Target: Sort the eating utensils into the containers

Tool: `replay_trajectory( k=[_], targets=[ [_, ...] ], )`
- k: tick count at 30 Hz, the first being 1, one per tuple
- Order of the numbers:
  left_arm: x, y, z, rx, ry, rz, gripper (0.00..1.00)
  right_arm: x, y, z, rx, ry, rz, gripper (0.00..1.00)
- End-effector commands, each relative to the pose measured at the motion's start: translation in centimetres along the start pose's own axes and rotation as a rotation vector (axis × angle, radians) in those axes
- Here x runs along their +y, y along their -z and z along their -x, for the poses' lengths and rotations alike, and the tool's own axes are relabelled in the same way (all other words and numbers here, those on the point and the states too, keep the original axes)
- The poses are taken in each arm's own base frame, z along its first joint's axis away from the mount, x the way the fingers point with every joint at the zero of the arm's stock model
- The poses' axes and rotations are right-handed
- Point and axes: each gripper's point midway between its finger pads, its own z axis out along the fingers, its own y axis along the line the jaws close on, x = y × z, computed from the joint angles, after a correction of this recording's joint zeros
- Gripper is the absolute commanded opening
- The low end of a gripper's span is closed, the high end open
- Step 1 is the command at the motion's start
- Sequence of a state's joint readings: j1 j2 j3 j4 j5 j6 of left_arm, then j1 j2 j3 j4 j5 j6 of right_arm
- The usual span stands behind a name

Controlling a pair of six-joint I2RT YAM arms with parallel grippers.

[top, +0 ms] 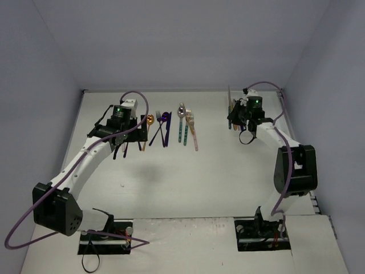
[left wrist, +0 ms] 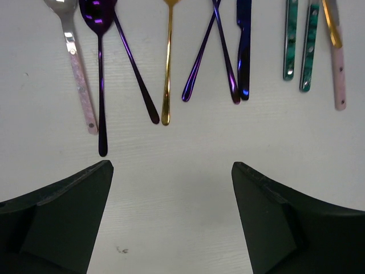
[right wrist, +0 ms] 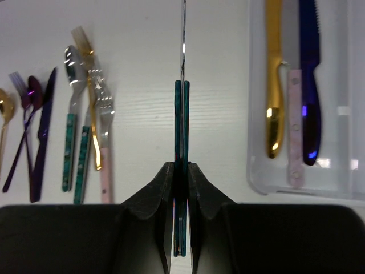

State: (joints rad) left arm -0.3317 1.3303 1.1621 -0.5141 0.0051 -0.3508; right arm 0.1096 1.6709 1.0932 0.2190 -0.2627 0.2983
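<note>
Several eating utensils [top: 165, 128] lie in a row on the white table. My left gripper [left wrist: 171, 168] hangs open just short of their handle ends, with nothing between its fingers. Nearest it are a pink-handled spoon [left wrist: 80, 80], a purple spoon [left wrist: 101, 74] and a gold spoon [left wrist: 167, 68]. My right gripper [right wrist: 181, 165] is shut on a teal-handled knife [right wrist: 181, 114], held edge-on above the table just left of the white tray [right wrist: 254, 171]. One of the containers holds a gold knife [right wrist: 274, 85], a pink-handled knife [right wrist: 294, 125] and a dark blue knife [right wrist: 309, 85].
Further right in the row lie crossed purple utensils [left wrist: 219, 51], a dark blue knife [left wrist: 244, 51], two teal handles [left wrist: 291, 45] and a pink handle [left wrist: 339, 74]. Grey walls close in the table at the back and both sides. The right arm [top: 293, 165] stands by the right edge.
</note>
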Motion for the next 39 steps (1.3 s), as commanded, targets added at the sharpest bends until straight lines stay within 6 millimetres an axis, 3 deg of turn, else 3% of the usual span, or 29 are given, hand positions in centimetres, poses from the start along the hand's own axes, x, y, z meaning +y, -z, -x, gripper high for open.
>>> replay_trajectory(
  k=[1, 5, 9, 13, 17, 19, 21, 22, 28, 29, 33, 35, 39],
  targets=[
    [-0.5, -0.7, -0.2, 0.017, -0.099, -0.069, 0.83, -2.2, -1.3, 4.8, -0.077, 0.080, 0.025, 0.00],
    [-0.7, -0.9, -0.4, 0.031, -0.083, -0.075, 0.83, -5.6, -2.7, 5.6, -0.071, 0.081, -0.011, 0.00],
    [-0.6, -0.8, -0.4, 0.031, -0.075, -0.072, 0.83, -7.7, -5.5, 4.5, -0.019, 0.071, 0.006, 0.03],
    [-0.4, -0.9, -0.4, 0.027, -0.070, -0.059, 0.83, -7.8, -6.9, 4.0, 0.017, 0.069, 0.044, 0.06],
    [-0.7, -1.2, -0.4, 0.038, -0.054, -0.078, 0.83, -7.2, -6.7, 4.4, 0.012, 0.079, 0.071, 0.10],
    [-0.9, -1.5, -0.4, 0.047, -0.040, -0.093, 0.83, -7.0, -6.4, 4.7, 0.004, 0.082, 0.071, 0.16],
    [-1.0, -1.7, -0.4, 0.055, -0.028, -0.101, 0.83, -7.0, -5.9, 5.1, -0.008, 0.087, 0.057, 0.29],
    [-1.0, -1.8, -0.4, 0.058, -0.024, -0.101, 0.83, -7.2, -5.7, 5.4, -0.017, 0.089, 0.038, 0.38],
    [-0.9, -2.2, -0.1, 0.036, -0.007, -0.093, 0.83, -5.6, -2.0, 9.2, -0.116, 0.098, 0.011, 0.54],
    [-0.9, -2.3, -0.2, 0.036, 0.001, -0.089, 0.83, -5.0, -0.4, 10.6, -0.158, 0.101, -0.007, 0.56],
    [-2.1, -3.0, 0.2, 0.045, 0.006, -0.101, 0.83, -3.7, 3.1, 11.7, -0.222, 0.085, -0.071, 0.71],
    [-3.2, -3.4, 0.5, 0.046, -0.004, -0.112, 0.83, -2.8, 5.3, 12.4, -0.263, 0.087, -0.088, 0.74],
    [-4.8, -4.2, 1.6, 0.027, -0.047, -0.085, 0.83, -2.5, 8.4, 11.9, -0.304, 0.028, -0.127, 0.77]
  ],
)
